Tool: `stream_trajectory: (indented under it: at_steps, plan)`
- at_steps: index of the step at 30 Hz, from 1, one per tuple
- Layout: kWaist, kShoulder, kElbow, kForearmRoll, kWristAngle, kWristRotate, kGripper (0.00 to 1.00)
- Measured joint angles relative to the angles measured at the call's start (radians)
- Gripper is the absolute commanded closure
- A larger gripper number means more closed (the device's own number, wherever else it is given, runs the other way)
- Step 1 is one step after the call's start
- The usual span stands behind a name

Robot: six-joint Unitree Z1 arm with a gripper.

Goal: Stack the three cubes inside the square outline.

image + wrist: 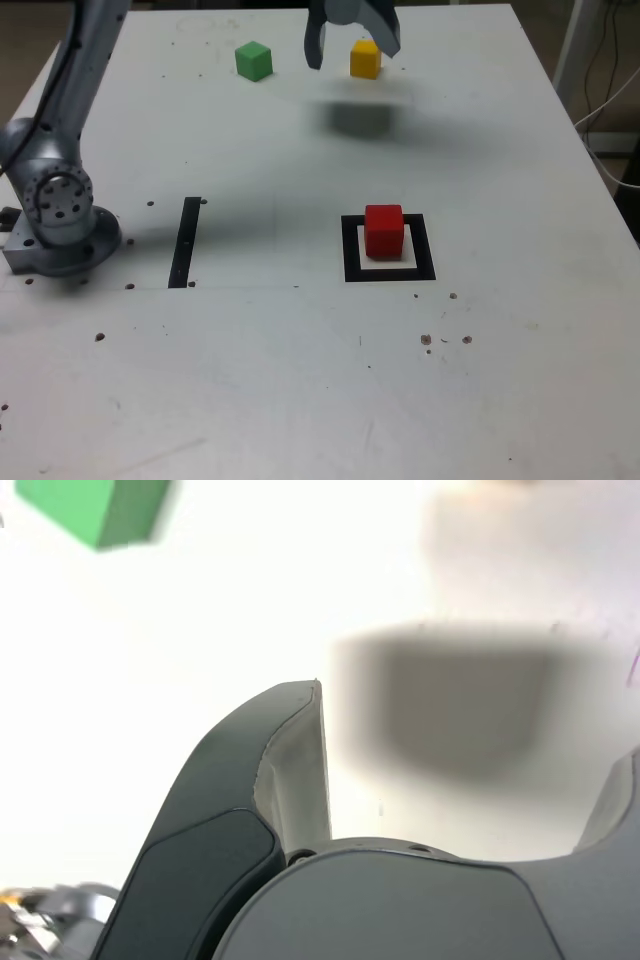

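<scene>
Exterior view, cubes: the small red solid cube (383, 231) is set inside the black square outline (351, 250); the yellow cube (365, 59) is seen at 12 o'clock from it, the green cube (254, 61) at 11 o'clock.
Exterior view, gripper (352, 45): held spread above the table, the yellow cube just beside one jaw.
Handling: judged light and rigid; two opposite flat faces should be taken.
Wrist view: jaws are seen wide apart, nothing between; the green cube (97, 507) is blurred.

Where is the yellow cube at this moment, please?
In the exterior view, the yellow cube rests on the table near its far edge, to the right of the green cube. The open pincer hangs just above it, not holding it.
</scene>
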Motion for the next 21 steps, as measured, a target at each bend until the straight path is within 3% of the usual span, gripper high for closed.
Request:
stream_trajectory:
  at_steps: [9,21]
  plan:
    - [0.062,0.098,-0.153,0.045,0.001,0.112,0.02]
    - [0.095,0.284,-0.488,0.116,0.003,0.177,0.02]
